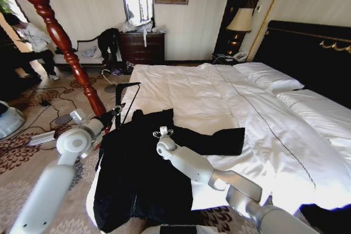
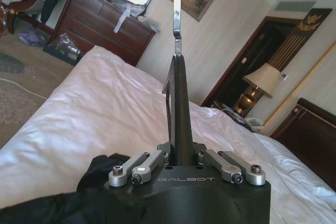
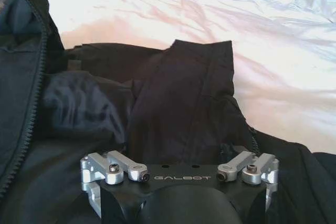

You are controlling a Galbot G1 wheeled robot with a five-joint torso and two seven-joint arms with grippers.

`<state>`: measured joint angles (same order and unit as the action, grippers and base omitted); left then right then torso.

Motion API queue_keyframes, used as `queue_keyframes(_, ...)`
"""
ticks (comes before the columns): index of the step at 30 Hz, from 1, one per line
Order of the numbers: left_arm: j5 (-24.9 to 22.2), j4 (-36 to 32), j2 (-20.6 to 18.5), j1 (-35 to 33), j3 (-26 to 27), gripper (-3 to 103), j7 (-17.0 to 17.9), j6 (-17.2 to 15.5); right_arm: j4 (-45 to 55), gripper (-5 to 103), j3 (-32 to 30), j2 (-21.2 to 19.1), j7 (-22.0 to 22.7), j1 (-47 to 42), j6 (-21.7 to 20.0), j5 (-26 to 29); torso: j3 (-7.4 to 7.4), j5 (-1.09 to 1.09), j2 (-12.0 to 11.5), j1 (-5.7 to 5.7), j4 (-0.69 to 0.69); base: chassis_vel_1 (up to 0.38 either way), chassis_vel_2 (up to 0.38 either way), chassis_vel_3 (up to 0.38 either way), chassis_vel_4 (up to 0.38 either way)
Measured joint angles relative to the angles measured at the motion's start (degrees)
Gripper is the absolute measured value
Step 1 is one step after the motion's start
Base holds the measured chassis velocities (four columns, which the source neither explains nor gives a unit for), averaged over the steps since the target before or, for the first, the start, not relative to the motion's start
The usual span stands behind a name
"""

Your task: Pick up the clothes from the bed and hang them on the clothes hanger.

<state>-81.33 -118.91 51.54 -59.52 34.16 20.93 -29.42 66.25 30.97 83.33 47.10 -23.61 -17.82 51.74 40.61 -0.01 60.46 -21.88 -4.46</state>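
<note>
The clothes, a black coat (image 1: 137, 173), lie spread on the near left corner of the white bed (image 1: 219, 97). My right gripper (image 1: 163, 132) sits over the coat's middle, close above the fabric (image 3: 178, 103). Its linkage is spread wide, so it is open with nothing in it. My left gripper (image 1: 118, 110) is at the bed's left edge beside the coat's collar end. Its fingers (image 2: 177, 77) are closed on a thin black hanger and point out over the duvet, with black cloth (image 2: 100, 169) beside its base. The reddish-brown clothes hanger (image 1: 60, 36) stands on the carpet just left of the bed.
A brown dresser (image 1: 141, 46) with a dark garment (image 1: 108, 39) draped beside it stands at the far wall. A lamp (image 1: 240, 21) is by the black headboard (image 1: 307, 53). Cables (image 1: 49, 108) lie on the carpet left of the hanger.
</note>
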Motion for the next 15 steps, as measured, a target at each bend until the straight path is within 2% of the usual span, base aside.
queue_keyframes(4,-0.21,-1.34,0.02,-2.88,1.65,18,0.68,-0.23,0.42,78,-0.42,-0.14,-0.50,-0.29,1.01,0.07,0.00,0.00,0.00,0.00,0.00,0.000,0.000,0.000,0.000)
queue_keyframes(6,-0.29,-1.47,0.02,-3.16,1.88,18,0.72,-0.24,0.65,78,-0.50,-0.23,-0.72,-0.37,1.28,0.11,0.00,0.00,0.00,0.00,0.01,0.000,0.000,0.000,0.000)
queue_keyframes(9,-0.34,-1.94,-0.19,-4.63,2.89,18,1.05,-0.25,2.18,62,-1.52,-1.29,-2.41,-0.90,3.25,0.52,0.00,0.00,0.00,0.00,0.01,0.000,0.000,0.000,0.000)
queue_keyframes(12,-0.34,-2.04,-0.34,-5.09,3.21,18,1.21,-0.25,3.16,57,-2.15,-2.09,-2.96,-1.25,3.89,0.87,0.00,0.00,0.00,0.00,0.00,0.000,0.000,0.000,0.000)
queue_keyframes(13,-0.38,-2.09,-0.50,-5.51,3.40,18,1.27,-0.25,4.25,45,-2.73,-3.04,-3.45,-1.61,4.26,1.32,0.00,0.01,0.00,0.00,0.00,0.000,0.000,0.000,0.000)
queue_keyframes(15,-0.43,-2.10,-0.58,-5.76,3.43,18,1.28,-0.29,4.89,45,-3.06,-3.72,-3.77,-1.85,4.41,1.49,0.00,0.01,0.00,0.00,0.00,0.000,0.000,0.000,0.000)
